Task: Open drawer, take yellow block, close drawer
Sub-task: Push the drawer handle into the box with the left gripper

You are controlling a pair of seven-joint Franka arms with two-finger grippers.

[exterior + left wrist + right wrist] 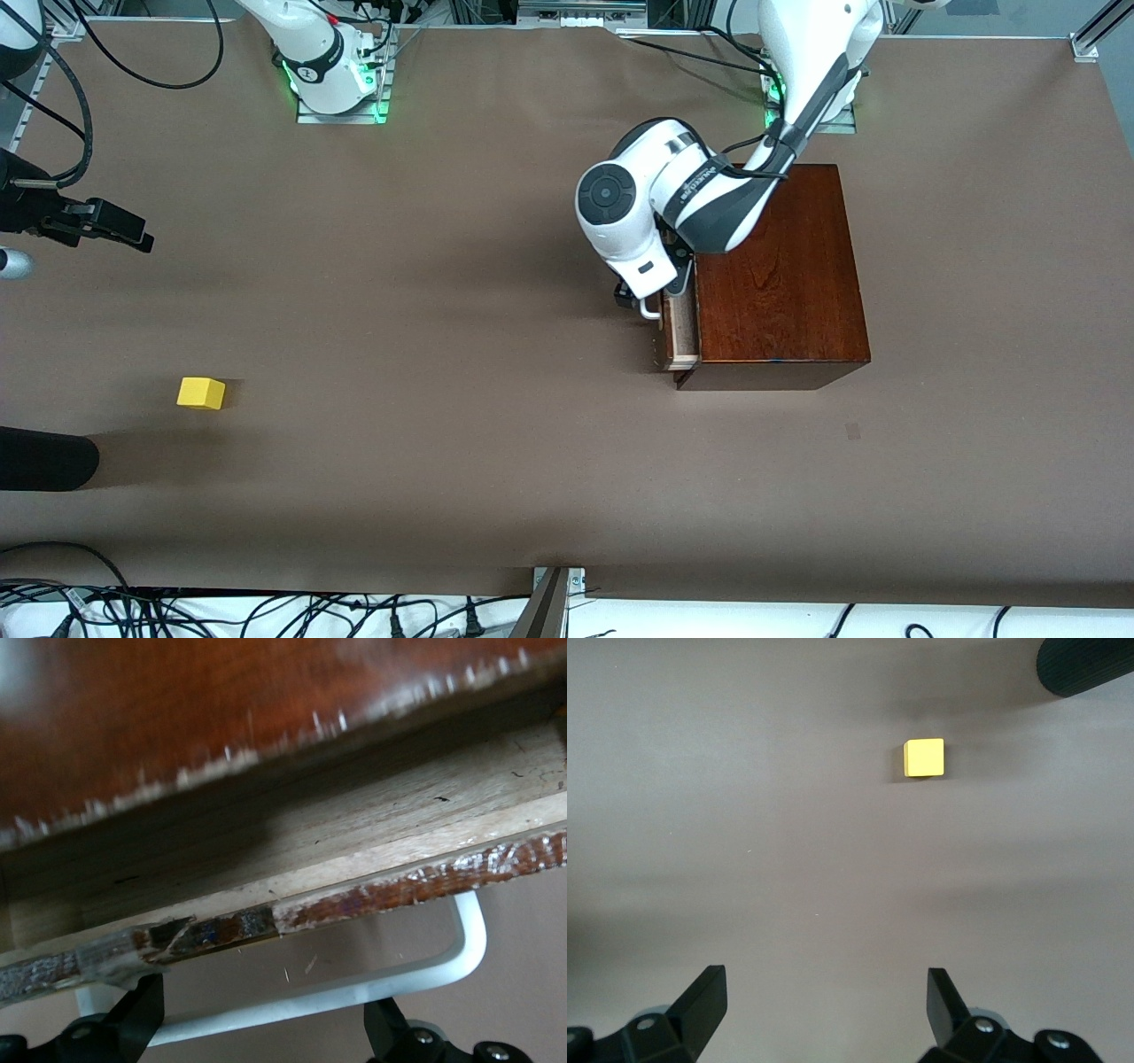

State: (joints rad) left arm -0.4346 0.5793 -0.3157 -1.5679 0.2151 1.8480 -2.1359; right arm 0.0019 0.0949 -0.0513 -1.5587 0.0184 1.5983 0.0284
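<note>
yellow block (pixel 201 392): lower left of the front frame, sitting bare on the worktop (pixel 443 354), toward the right arm's end; not in the drawer, not held. Nearest task item to the front camera.

drawer (pixel 680 332): centre-right of the front frame, pulled out only a little from the mahogany box (pixel 778 275); a narrow strip of pale wood tray shows between the dark front and the box. Farther from the camera than the block, well apart from it.

handle (pixel 354 997): white U-bar, running across the lower part of the left wrist frame, just off the drawer front; its long axis lies across the gap between the jaws.

left gripper (pixel 645 297): at the drawer front, centre of the front frame. Jaws spread, the bar running lengthwise from one dark fingertip to the other; both tips overlap it in the left wrist frame.

right gripper (pixel 824 1010): over bare worktop at the right arm's end, at the left edge of the front frame. Jaws spread wide, nothing between them. Block appears in the upper middle of the right wrist frame, well apart from the fingertips.

judgement: the drawer step belongs to the left arm, already at the handle. The block lies far closer to the right arm, so that pick looks like its job.
</note>
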